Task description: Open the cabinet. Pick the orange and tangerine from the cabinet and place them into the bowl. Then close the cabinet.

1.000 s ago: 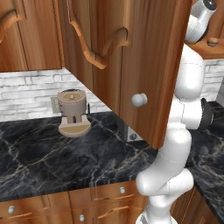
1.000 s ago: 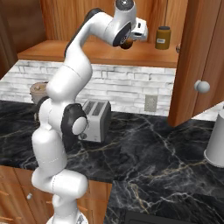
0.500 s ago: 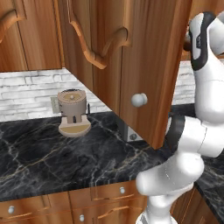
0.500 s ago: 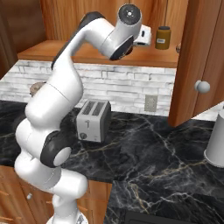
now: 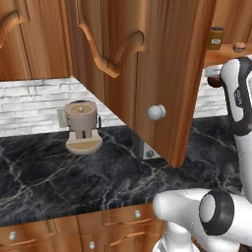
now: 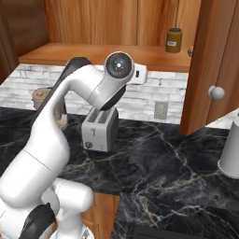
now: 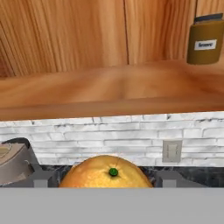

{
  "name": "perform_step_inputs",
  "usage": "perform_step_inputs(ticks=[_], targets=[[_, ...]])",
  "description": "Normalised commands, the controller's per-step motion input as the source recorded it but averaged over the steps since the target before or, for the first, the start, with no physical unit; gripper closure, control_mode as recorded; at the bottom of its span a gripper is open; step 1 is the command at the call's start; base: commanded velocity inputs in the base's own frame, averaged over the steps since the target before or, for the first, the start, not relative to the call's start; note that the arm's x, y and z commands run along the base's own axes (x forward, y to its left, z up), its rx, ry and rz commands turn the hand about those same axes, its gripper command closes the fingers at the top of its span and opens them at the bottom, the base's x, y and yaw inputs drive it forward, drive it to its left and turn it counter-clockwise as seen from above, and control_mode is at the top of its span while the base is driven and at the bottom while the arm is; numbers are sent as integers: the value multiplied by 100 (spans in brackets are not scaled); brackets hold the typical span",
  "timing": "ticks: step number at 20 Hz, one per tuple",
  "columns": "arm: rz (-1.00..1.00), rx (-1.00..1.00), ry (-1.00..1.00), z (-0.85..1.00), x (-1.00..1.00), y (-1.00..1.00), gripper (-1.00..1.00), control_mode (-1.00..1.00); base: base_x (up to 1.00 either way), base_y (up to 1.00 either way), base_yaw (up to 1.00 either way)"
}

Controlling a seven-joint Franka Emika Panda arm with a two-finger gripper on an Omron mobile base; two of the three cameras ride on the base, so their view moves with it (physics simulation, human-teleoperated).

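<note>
1. The end effector [image 7: 105, 183] grips an orange [image 7: 106, 173] between its fingers.
2. The cabinet [image 6: 212, 65] door stands open; a brown jar [image 7: 206, 38] sits on its shelf [image 7: 109, 89].
3. A toaster [image 6: 100, 130] stands on the table [image 6: 154, 163].

The reddish-brown wooden wall cabinet door with the round silver knob [image 6: 215, 91] stands open at the right, above the black marble counter [image 6: 154, 163]. On the cabinet's wooden shelf [image 6: 98, 50], at its far right, stands a small brown jar with a label [image 6: 173, 40]. Below the shelf, a silver two-slot toaster [image 6: 99, 129] sits on the counter near the white brick wall [image 6: 158, 88]. Left of the toaster stands a beige coffee grinder [image 5: 82, 127], also near the wall. In the hand view, a round orange fruit with a green stem spot [image 7: 105, 173] lies between the two grey fingertips [image 7: 168, 178]. A white cylindrical container [image 6: 230, 151] stands at the far right of the counter.
</note>
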Motion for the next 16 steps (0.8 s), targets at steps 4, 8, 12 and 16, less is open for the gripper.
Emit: perform_step_inputs(ticks=[4, 8, 12, 16], targets=[[7, -2, 0, -37, -100, 84, 100, -100, 0, 0, 0], [9, -12, -17, -6, -74, 79, 100, -100, 0, 0, 0], [0, -4, -20, -3, -13, 16, 100, -100, 0, 0, 0], [0, 0, 0, -3, -10, 0, 100, -100, 0, 0, 0]])
